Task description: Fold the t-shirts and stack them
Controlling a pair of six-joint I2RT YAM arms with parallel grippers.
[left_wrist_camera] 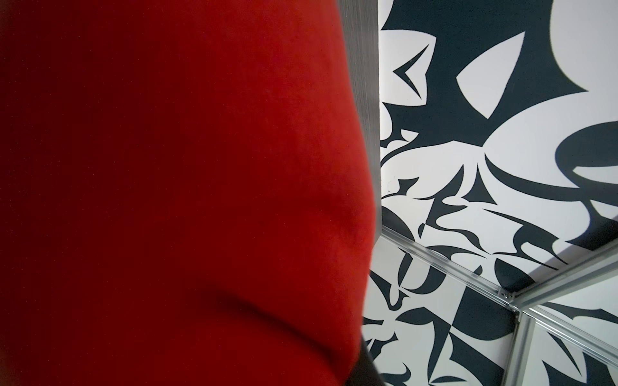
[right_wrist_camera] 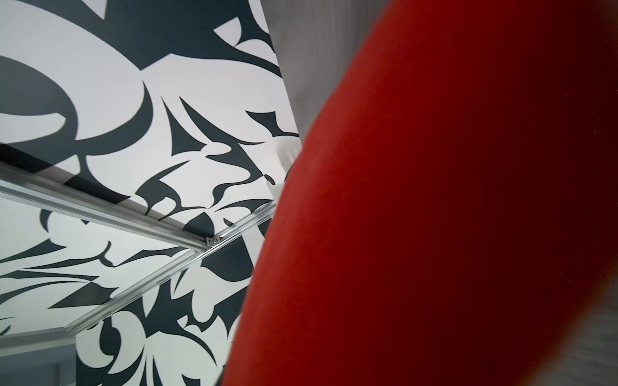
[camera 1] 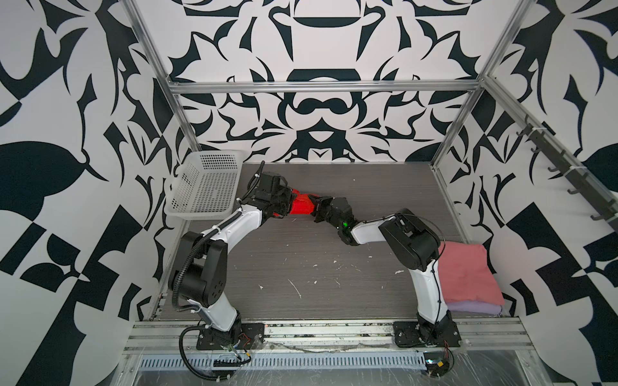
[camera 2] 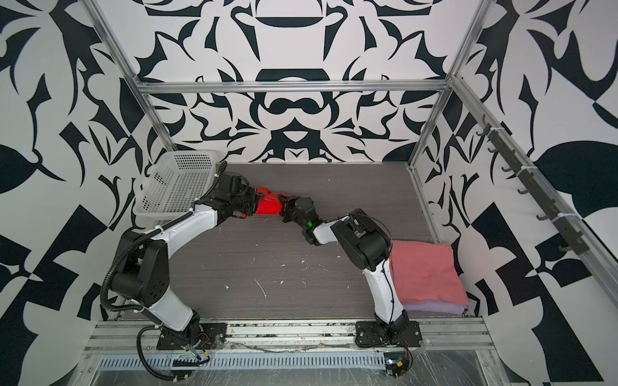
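**Red shirt bunched between both claws**

Red t-shirt (camera 1: 302, 205): bright, crumpled into a tight wad just beside the basket (camera 1: 204, 187), on its table-centre side, spanning the gap between the two claws. Red cloth fills both wrist views.

Left gripper (camera 1: 288, 203), nearer the basket: clenched on the wad's end.

Right gripper (camera 1: 317, 206): pressed into the other end, jaws buried in cloth; cannot tell whether they grasp.

Pink t-shirt (camera 1: 468, 270): folded flat atop the folded lavender t-shirt (camera 1: 475, 308), well apart from the basket, diagonally across the table (camera 1: 301, 260).

Basket: white, perforated, tilted, its floor in full sight.
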